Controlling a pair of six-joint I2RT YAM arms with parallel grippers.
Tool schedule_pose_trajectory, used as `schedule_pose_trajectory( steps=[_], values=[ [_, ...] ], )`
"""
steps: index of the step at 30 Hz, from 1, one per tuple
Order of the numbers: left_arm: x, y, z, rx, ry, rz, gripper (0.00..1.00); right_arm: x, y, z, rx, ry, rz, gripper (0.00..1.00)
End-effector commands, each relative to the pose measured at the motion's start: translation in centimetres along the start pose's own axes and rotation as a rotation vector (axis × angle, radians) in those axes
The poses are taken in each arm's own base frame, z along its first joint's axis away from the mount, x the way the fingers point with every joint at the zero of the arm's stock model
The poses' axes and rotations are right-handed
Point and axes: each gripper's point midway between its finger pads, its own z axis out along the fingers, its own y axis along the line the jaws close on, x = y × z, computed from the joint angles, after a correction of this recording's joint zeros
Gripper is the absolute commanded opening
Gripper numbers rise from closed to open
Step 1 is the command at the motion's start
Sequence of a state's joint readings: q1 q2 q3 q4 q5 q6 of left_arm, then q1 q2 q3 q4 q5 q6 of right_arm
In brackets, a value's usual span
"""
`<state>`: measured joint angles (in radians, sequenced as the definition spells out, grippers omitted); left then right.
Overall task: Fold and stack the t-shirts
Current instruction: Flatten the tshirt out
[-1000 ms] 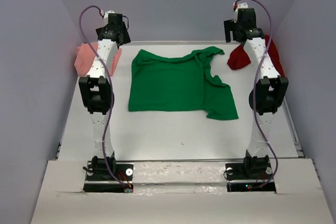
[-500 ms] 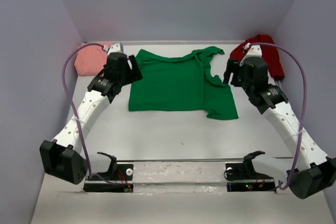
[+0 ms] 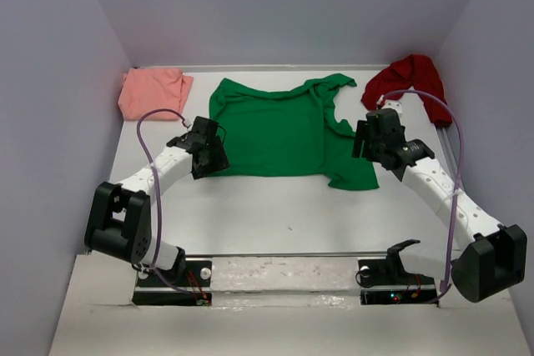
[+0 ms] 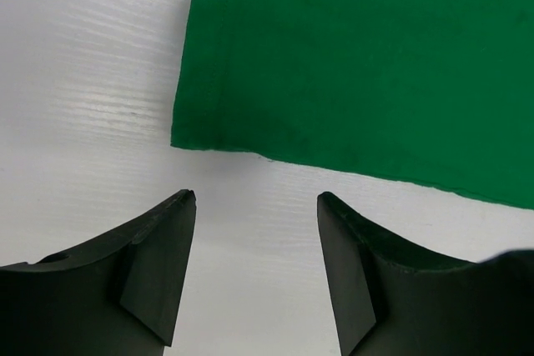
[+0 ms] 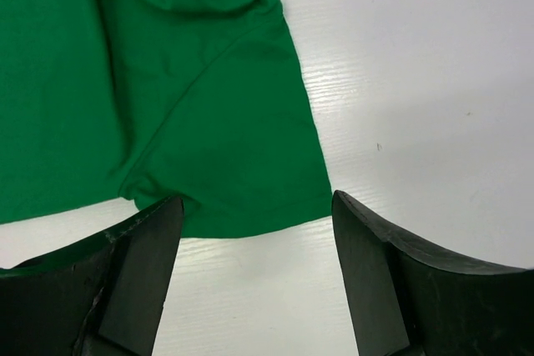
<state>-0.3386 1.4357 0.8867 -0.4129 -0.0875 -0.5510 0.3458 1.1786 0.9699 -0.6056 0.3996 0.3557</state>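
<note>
The bright green t-shirt (image 3: 284, 131) lies spread in the middle of the table, its right side partly folded over. The salmon-pink t-shirt (image 3: 150, 92) lies folded at the back left. The dark red t-shirt (image 3: 413, 81) is bunched at the back right. My left gripper (image 3: 209, 156) is open and empty, hovering just off the green shirt's near-left corner (image 4: 188, 135). My right gripper (image 3: 367, 141) is open and empty, well above the green shirt's right flap, whose near-right corner (image 5: 309, 202) lies between and ahead of the fingers.
The white table (image 3: 275, 214) has grey walls on the left, back and right. A rail runs along the table's right edge (image 3: 463, 198). The arm bases sit at the near edge.
Both arms have come down from upright poses and drawn back toward the near edge. The left gripper has dropped to the green shirt's near-left corner, the right to well above its right flap. The shirts have not moved.
</note>
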Motion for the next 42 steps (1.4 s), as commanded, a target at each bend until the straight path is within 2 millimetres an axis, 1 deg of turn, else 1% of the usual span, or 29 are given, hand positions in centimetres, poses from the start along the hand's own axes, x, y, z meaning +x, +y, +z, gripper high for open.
schedule_pose_trajectory(
  steps=[1,3,4,6,11,12,14,15,19,24,28,33,37,42],
  values=[
    [-1.3,0.0,-0.5,-0.033,-0.049,-0.058,0.65,-2.8,-0.2,-1.1,0.01,-0.086,0.046,0.77],
    [-1.3,0.4,-0.5,-0.06,-0.053,-0.075,0.65,-3.2,0.1,-1.4,-0.011,-0.099,0.049,0.77],
    [-1.3,1.1,-0.3,-0.096,-0.052,-0.08,0.65,-3.2,0.1,-1.5,-0.016,-0.101,0.048,0.78],
    [-1.6,1.7,-0.2,-0.131,-0.065,-0.1,0.65,-3.3,0.2,-1.5,-0.024,-0.101,0.044,0.78],
    [-2.1,1.8,0.2,-0.153,-0.062,-0.117,0.65,-3.3,0.3,-1.8,-0.038,-0.105,0.044,0.78],
    [-2.4,1.6,0.3,-0.152,-0.067,-0.119,0.65,-3.4,0.3,-2.0,-0.042,-0.111,0.045,0.78],
    [-2.3,1.7,0.8,-0.162,-0.051,-0.118,0.65,-3.4,0.3,-2.2,-0.049,-0.115,0.047,0.78],
    [-2.6,1.3,0.9,-0.151,-0.048,-0.117,0.65,-3.4,0.4,-2.2,-0.055,-0.114,0.046,0.78],
    [-2.7,1.6,1.6,-0.165,-0.028,-0.118,0.64,-3.5,0.4,-2.4,-0.061,-0.121,0.046,0.78],
    [-1.7,2.2,2.6,-0.173,0.026,-0.127,0.63,-4.0,0.4,-2.7,-0.062,-0.134,0.044,0.78],
    [-0.6,2.2,2.8,-0.165,0.066,-0.143,0.61,-4.2,0.3,-3.0,-0.064,-0.145,0.043,0.78],
    [-0.3,2.6,3.2,-0.184,0.074,-0.15,0.61,-4.2,0.4,-3.3,-0.077,-0.148,0.05,0.78],
    [0.4,2.2,4.0,-0.173,0.11,-0.157,0.61,-4.4,0.3,-3.5,-0.078,-0.154,0.051,0.78],
    [1.3,2.3,4.4,-0.173,0.151,-0.161,0.59,-4.8,-0.2,-3.8,-0.054,-0.165,0.052,0.78]
  ],
)
